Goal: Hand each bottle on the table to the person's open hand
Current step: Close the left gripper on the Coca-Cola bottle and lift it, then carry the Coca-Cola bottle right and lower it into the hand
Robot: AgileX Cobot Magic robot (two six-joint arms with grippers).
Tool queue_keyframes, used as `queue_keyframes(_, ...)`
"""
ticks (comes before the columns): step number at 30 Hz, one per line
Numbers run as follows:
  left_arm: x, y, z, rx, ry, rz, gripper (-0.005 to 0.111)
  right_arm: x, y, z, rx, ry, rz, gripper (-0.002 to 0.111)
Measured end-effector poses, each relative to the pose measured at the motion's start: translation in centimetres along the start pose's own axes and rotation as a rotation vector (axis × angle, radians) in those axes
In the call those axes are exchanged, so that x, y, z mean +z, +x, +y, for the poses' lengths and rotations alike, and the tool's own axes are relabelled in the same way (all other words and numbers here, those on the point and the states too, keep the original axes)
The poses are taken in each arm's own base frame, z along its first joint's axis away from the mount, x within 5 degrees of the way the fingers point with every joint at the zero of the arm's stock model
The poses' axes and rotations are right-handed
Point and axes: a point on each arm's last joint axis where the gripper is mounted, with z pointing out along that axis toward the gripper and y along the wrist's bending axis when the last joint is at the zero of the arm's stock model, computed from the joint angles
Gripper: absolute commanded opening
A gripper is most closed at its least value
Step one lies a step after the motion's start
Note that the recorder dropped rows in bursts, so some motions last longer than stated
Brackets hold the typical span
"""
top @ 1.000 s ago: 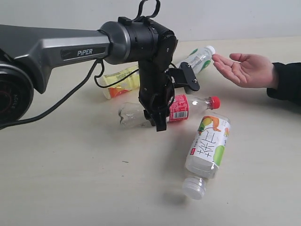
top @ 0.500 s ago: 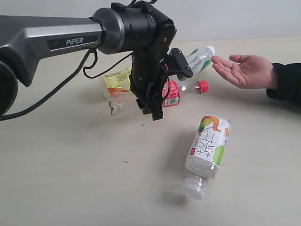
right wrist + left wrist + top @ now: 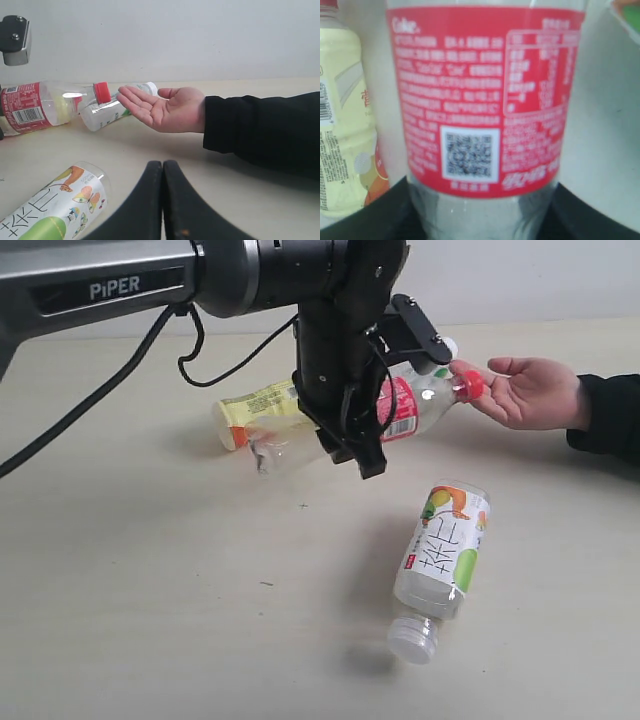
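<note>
Four bottles (image 3: 255,410) (image 3: 400,408) (image 3: 107,114) (image 3: 443,550), one open hand (image 3: 530,390), two tools (image 3: 392,400) (image 3: 162,167).

the red-label bottle (image 3: 480,100) and yellow bottle (image 3: 345,125) are cut off at the edges, label print blurred.

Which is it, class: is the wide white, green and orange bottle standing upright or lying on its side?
Lying on its side: the wide bottle rests lengthwise on the table, white cap pointing sideways.

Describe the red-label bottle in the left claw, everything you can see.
Clear plastic bottle with red cap and red label carrying white print and a QR code; looks empty. The left claw is shut on the clear part next to the label, on the base side, holding it sideways, cap end pointing at the person's open hand, close to the fingertips; contact unclear.
</note>
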Motion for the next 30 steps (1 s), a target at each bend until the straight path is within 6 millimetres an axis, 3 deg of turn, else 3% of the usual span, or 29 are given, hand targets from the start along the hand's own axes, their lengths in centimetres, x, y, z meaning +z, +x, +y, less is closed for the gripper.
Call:
queue_keyframes(13, -3.1, -1.8, -3.9, -0.314, 0.011, -0.063, 0.000, 0.0, 0.0, 0.0, 0.000, 0.000, 0.000, 0.000)
queue_keyframes(30, -13.1, -5.7, -2.6, -0.692, 0.183, -0.474, 0.000, 0.0, 0.0, 0.0, 0.000, 0.000, 0.000, 0.000)
